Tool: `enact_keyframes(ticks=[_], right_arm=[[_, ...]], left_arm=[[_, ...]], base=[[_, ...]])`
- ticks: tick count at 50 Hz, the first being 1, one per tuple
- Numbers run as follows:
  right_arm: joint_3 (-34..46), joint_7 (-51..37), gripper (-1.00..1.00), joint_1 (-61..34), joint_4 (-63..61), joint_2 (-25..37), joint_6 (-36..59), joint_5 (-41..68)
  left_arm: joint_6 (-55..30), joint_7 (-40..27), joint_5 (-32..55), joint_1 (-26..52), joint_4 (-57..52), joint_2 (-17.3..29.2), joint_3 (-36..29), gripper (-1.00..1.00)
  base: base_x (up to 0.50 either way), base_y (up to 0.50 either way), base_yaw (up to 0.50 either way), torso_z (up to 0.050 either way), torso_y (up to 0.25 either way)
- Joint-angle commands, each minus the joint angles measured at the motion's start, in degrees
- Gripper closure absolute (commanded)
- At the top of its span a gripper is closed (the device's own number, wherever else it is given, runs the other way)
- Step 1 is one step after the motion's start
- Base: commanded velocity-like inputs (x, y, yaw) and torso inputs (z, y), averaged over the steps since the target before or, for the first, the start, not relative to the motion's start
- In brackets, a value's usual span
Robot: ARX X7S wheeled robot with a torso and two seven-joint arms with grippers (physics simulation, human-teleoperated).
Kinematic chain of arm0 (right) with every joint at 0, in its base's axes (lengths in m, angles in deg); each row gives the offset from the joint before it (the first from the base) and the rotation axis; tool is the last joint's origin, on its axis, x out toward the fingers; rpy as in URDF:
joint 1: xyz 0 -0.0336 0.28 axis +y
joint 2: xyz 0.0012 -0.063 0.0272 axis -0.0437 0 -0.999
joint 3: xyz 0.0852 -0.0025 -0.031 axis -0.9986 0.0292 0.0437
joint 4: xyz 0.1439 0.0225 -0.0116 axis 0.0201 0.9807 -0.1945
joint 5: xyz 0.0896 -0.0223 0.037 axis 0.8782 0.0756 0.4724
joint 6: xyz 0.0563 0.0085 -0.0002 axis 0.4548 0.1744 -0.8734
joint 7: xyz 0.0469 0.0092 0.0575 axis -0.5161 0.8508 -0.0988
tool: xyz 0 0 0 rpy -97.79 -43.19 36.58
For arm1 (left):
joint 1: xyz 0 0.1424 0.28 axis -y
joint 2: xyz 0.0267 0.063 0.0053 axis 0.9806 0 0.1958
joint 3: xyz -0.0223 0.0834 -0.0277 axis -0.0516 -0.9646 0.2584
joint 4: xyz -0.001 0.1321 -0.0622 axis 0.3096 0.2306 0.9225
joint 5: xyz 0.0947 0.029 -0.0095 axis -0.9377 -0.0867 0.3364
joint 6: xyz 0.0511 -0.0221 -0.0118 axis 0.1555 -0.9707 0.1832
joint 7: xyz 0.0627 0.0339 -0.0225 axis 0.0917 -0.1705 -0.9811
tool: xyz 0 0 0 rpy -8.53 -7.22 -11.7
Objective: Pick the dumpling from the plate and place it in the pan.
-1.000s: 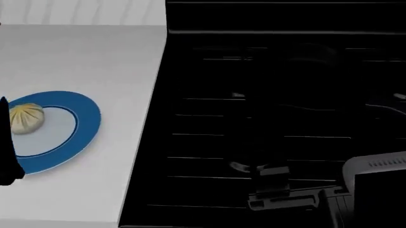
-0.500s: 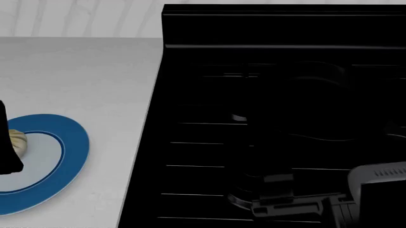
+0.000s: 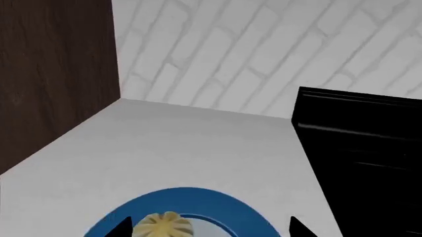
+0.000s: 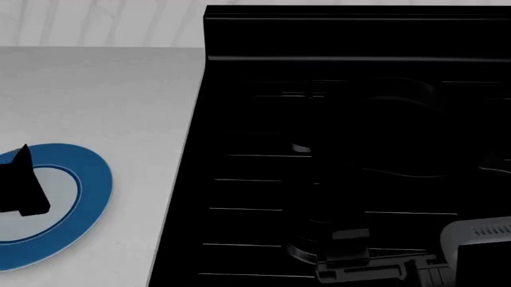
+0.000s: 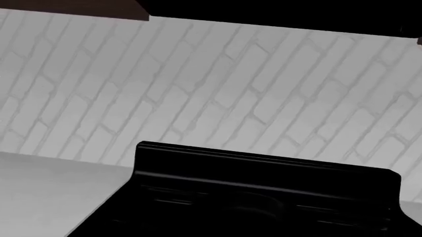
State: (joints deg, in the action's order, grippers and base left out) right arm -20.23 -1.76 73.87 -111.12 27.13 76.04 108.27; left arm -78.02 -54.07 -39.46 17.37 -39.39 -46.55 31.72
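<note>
left wrist view: dumpling (image 3: pixel 163 225) on the plate (image 3: pixel 218 205), between the left gripper's (image 3: pixel 205 229) wide-open, empty jaws

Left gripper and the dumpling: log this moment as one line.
phase: approach | left gripper: open, fingertips either side of dumpling | dumpling: on plate | pan: not discernible | right gripper: in view

Left pincer (image 3: pixel 207 228) spread wide, tips pointing down; right arm (image 4: pixel 471 239) low, its pincer (image 4: pixel 359 263) indistinct
</note>
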Motion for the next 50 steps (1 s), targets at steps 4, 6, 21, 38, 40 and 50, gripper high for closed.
enact_keyframes(ticks=[4,6,21,38,40,50], right_arm=[[-0.01,0.67,-1.0,2.38,0.64,-0.25,-2.47,-0.55],[0.1,0.69,-1.0,2.73,0.87,-0.34,-2.9,-0.87],[0.41,0.52,-1.0,4.14,0.59,-0.58,-3.97,-0.79],[-2.51,-0.05,-1.0,5.96,-1.36,0.42,-3.31,2.58],[-2.44,-0.12,-1.0,6.27,-1.34,0.38,-3.5,2.42],[-2.76,-0.84,-1.0,7.69,-2.18,0.26,-3.69,3.05]], left_arm=[[-8.39,-6.64,7.75,3.13,4.46,-0.52,5.13,-1.0],[-9.19,-7.79,8.33,4.13,4.81,-0.59,5.67,-1.0],[-10.01,-7.76,7.42,5.19,5.99,-0.31,2.7,-1.0],[-7.93,-5.9,2.16,9.33,17.28,0.21,-0.4,-1.0],[-7.86,-5.42,1.75,9.76,17.89,0.28,-1.2,-1.0],[-7.75,-4.27,0.37,10.89,19.99,1.06,-3.32,-1.0]], base=[[0.0,0.0,0.0,0.0,0.0],[0.0,0.0,0.0,0.0,0.0],[0.0,0.0,0.0,0.0,0.0],[0.0,0.0,0.0,0.0,0.0],[0.0,0.0,0.0,0.0,0.0],[0.0,0.0,0.0,0.0,0.0]])
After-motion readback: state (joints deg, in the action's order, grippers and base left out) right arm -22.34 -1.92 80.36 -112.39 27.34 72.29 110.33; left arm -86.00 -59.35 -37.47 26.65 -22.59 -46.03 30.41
